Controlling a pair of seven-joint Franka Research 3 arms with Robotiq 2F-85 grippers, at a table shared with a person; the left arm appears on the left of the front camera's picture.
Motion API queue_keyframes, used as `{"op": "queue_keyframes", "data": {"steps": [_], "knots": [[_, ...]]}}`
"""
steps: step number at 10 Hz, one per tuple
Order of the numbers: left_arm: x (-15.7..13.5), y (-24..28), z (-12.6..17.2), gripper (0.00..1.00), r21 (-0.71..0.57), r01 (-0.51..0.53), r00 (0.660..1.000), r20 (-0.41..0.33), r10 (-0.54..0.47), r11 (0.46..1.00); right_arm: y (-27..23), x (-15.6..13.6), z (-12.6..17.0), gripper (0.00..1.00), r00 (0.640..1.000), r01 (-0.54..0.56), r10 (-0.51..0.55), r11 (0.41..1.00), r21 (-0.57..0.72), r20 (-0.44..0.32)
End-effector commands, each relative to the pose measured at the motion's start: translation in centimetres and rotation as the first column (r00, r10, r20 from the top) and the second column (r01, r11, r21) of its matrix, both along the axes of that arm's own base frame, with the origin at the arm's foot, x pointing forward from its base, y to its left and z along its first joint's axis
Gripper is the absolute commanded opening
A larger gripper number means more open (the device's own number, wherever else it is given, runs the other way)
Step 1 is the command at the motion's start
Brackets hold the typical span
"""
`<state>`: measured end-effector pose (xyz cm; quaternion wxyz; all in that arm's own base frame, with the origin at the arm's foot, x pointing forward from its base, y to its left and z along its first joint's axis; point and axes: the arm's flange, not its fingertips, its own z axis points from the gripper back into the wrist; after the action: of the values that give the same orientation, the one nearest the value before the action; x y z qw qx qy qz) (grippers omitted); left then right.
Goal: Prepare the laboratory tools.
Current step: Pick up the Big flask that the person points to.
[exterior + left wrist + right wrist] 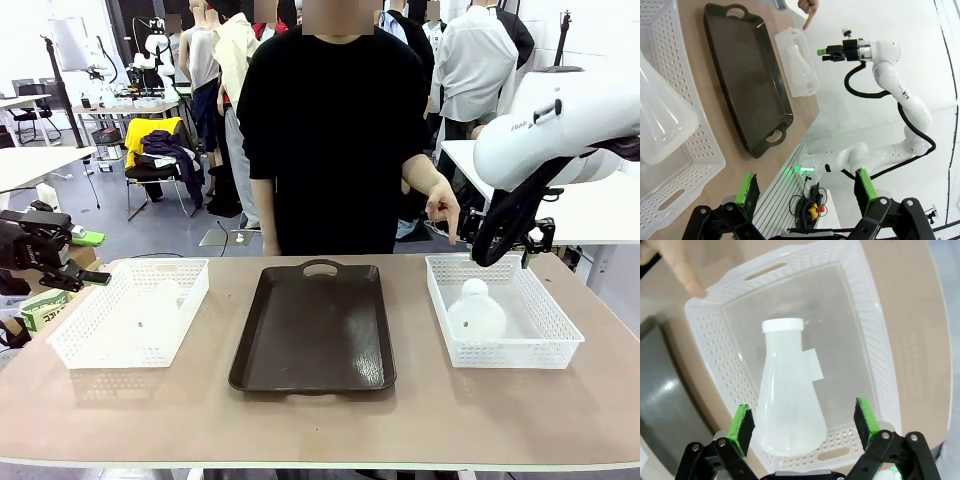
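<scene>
right hand [803, 421] of the robot hangs above the white lattice basket [875, 315] on the right side of the desk [300, 420], its two green-padded fingers [742, 422] spread wide and gripping nothing. below it, inside that basket, a translucent whitish conical flask [790, 395] lies on its side — narrow white-rimmed neck toward the person's end, wide round base toward the robot. a person [330, 130] in a black top stands at the far side of the desk and points one finger [450, 225] down at the basket's far corner, the one nearest the tray [315, 330]. left hand [806, 192] is also spread and holds nothing; it hangs past the desk's left edge, near the other white basket [700, 150]. a second flask [660, 115] rests in that basket, partly cut off at the left edge of the left wrist view; it looks to be lying on its side too, though through the lattice in the front view it is only a pale shape. between the two baskets, apart from both, sits the dark brown tray with a handle at each end.
</scene>
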<state>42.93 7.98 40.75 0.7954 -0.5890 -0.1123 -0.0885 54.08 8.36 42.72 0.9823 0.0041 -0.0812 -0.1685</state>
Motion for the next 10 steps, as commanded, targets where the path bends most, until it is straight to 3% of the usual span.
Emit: {"op": "queue_keyframes", "data": {"steps": [1, 4, 7, 10], "knots": [[-0.2, 0.2, 0.1, 1.0, 0.009, 0.008, 1.0, 0.002, -0.008, 1.0, 2.3, 0.7, -0.7, 1.0, 0.992, 0.119, -0.122, 0.99, -0.072, -0.036], [-0.2, 0.2, 0.1, 1.0, 0.009, 0.008, 1.0, 0.002, -0.008, 1.0, 2.3, 3.2, -3.1, 1.0, 0.992, 0.1, -0.104, 0.993, -0.055, -0.067], [-0.2, 0.2, 0.1, 1.0, 0.009, 0.008, 1.0, 0.002, -0.008, 1.0, 2.9, 5.0, -5.8, 1.0, 0.996, 0.095, -0.095, 0.995, -0.041, 0.004], [-0.2, 0.2, 0.1, 1.0, 0.009, 0.008, 1.0, 0.002, -0.008, 1.0, 3.6, 6.0, -7.6, 1.0, 0.992, 0.123, -0.122, 0.991, -0.047, 0.009]]}}
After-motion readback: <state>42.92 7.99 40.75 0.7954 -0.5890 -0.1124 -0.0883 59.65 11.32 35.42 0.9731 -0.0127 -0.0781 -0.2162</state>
